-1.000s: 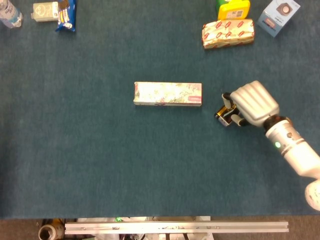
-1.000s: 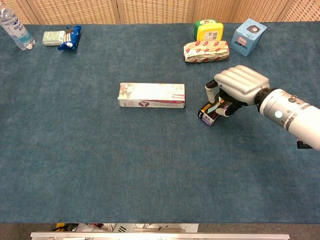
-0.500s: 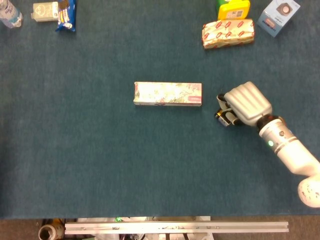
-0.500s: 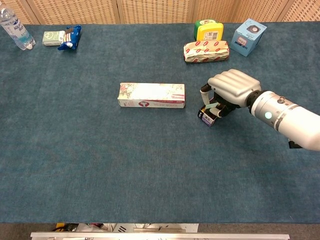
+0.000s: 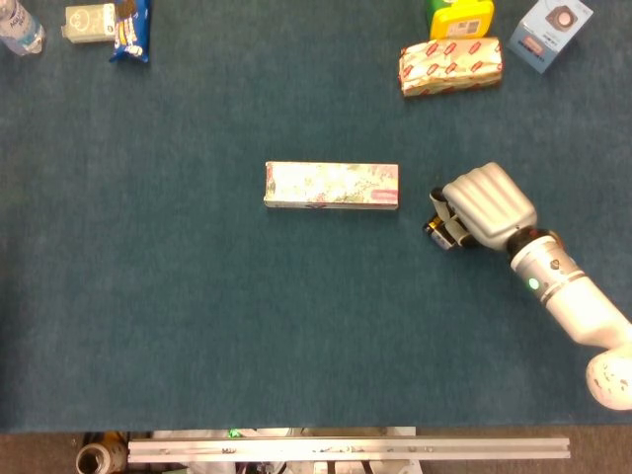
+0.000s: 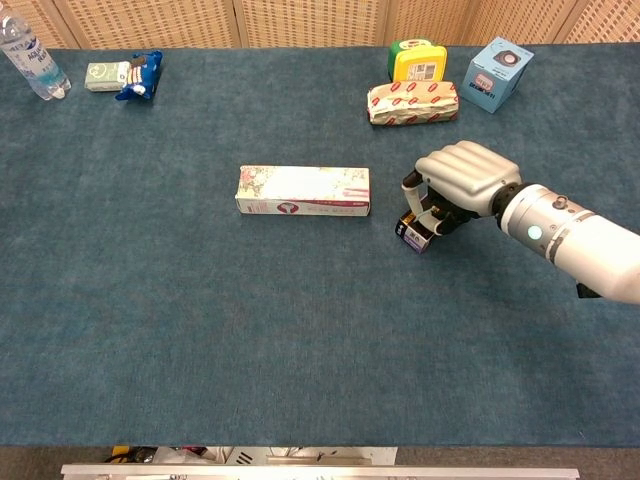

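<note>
Teal cloth covers the desk (image 6: pixel 200 330), and your right hand (image 6: pixel 462 180) sits right of its centre, fingers curled down over a small dark box (image 6: pixel 414 232). From the chest view the fingertips (image 6: pixel 411 186) wrap the box's upper end while its lower end rests on the cloth, so you are grasping it, though how firmly the thumb side closes is hidden under the palm. In the head view the same small dark box (image 5: pixel 441 228) pokes out from the hand's left edge, tilted, its long axis running roughly across the line of your forearm.

What matters here: the box lies to the left of your right hand (image 5: pixel 486 204), on the side facing the long floral carton (image 5: pixel 332 185). That carton lies near the desk's centre with its long axis parallel to the near edge, its right end close to the box but apart from it. Your left hand is not in either view, so the right is the only one on hand.

Toward the far right corner sit a red-patterned packet (image 6: pixel 413 102), a yellow-green tub (image 6: pixel 418 61) and a blue box (image 6: pixel 498 74).
</note>
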You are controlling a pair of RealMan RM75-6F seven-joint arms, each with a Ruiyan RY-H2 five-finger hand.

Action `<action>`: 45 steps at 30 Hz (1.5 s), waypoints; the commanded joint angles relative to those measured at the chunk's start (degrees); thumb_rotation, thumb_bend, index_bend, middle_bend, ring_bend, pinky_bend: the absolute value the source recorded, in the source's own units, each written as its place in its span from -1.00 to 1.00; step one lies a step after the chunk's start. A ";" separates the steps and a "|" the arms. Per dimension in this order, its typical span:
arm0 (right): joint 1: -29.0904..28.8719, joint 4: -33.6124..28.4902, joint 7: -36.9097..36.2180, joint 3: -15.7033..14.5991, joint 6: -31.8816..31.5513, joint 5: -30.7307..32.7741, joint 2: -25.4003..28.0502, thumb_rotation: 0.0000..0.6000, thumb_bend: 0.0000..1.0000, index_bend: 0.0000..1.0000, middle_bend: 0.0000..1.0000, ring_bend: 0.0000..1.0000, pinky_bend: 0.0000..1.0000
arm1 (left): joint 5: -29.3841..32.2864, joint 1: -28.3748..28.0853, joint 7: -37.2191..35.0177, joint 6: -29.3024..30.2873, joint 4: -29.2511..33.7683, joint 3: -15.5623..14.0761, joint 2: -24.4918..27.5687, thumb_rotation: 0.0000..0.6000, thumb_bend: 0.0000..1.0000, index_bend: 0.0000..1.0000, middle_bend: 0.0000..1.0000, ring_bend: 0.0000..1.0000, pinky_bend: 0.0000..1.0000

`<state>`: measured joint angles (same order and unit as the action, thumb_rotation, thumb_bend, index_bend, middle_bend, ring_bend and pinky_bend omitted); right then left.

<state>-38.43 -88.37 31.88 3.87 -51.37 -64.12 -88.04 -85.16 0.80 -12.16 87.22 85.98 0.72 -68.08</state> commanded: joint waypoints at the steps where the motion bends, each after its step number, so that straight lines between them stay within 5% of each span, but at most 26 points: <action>1: -0.08 -0.30 -0.46 0.23 -0.37 0.06 0.05 1.00 -0.28 0.24 0.94 1.00 1.00 | -0.02 0.04 -0.06 0.04 -0.01 0.00 0.04 1.00 -0.28 -0.87 -0.66 -0.65 -0.85; 10: -0.31 -2.80 -10.49 4.48 -2.70 -3.53 0.71 1.00 -0.28 0.25 0.94 1.00 1.00 | -0.04 0.37 -0.23 0.55 0.00 0.08 0.37 1.00 -0.28 -0.87 -0.66 -0.65 -0.85; 21: -2.04 0.37 -32.53 10.17 0.58 -4.38 -3.56 1.00 -0.27 0.28 0.95 1.00 1.00 | -0.29 0.81 -0.25 0.87 0.29 -0.23 0.50 1.00 -0.28 -0.87 -0.66 -0.65 -0.85; 36: -9.31 3.75 -45.84 16.85 16.85 12.51 -6.37 1.00 -0.21 0.28 0.94 1.00 1.00 | 0.04 1.20 -0.26 0.73 0.11 -0.32 0.30 1.00 -0.28 -0.87 -0.66 -0.65 -0.85; 45: -13.87 8.25 -44.35 16.11 19.93 19.07 -8.54 1.00 -0.19 0.28 0.93 1.00 1.00 | 0.32 1.36 -1.13 0.57 -0.53 -0.23 -0.10 1.00 -0.28 -0.87 -0.66 -0.65 -0.85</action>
<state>-51.71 -80.74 -12.83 20.19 -31.79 -45.63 -96.11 -84.86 2.15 -13.26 87.82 85.47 0.49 -68.16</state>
